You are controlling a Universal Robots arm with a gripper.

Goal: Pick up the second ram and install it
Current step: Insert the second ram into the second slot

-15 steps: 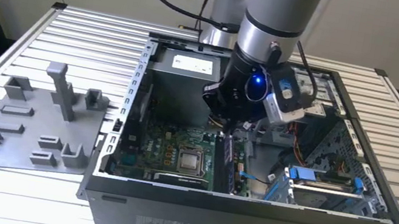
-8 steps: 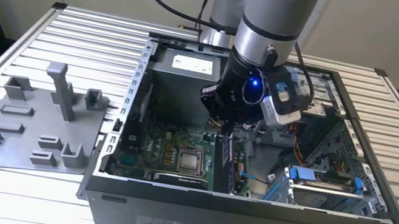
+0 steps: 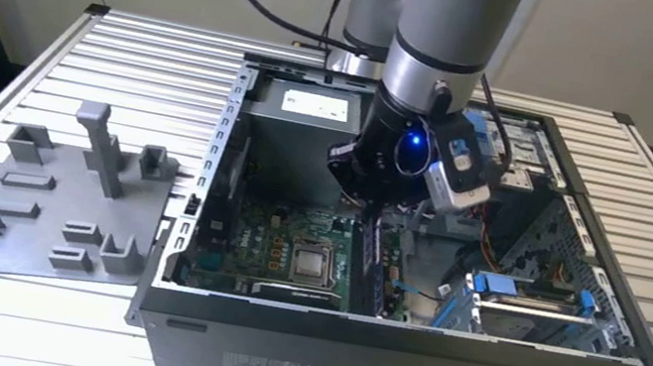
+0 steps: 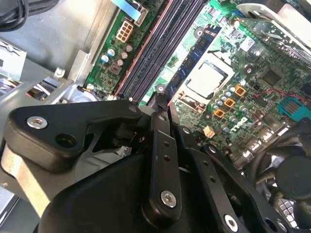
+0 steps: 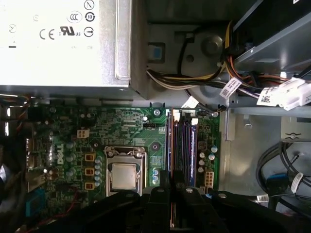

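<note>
The end effector (image 4: 163,104) sits nearest the lens in the second wrist view, its black fingers (image 4: 160,145) drawn narrow on what I judge is the ram (image 4: 161,95), held edge-down so it can enter a slot. Just below its tip run the slots (image 5: 181,150); beside them the CPU (image 5: 122,175), all inside the case (image 3: 403,358) on the surface (image 3: 34,313).

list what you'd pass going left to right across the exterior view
grey holder tray → computer case's left wall → processor socket on the green board → memory slots under the gripper → blue-tabbed drive cage → case's right wall
</note>
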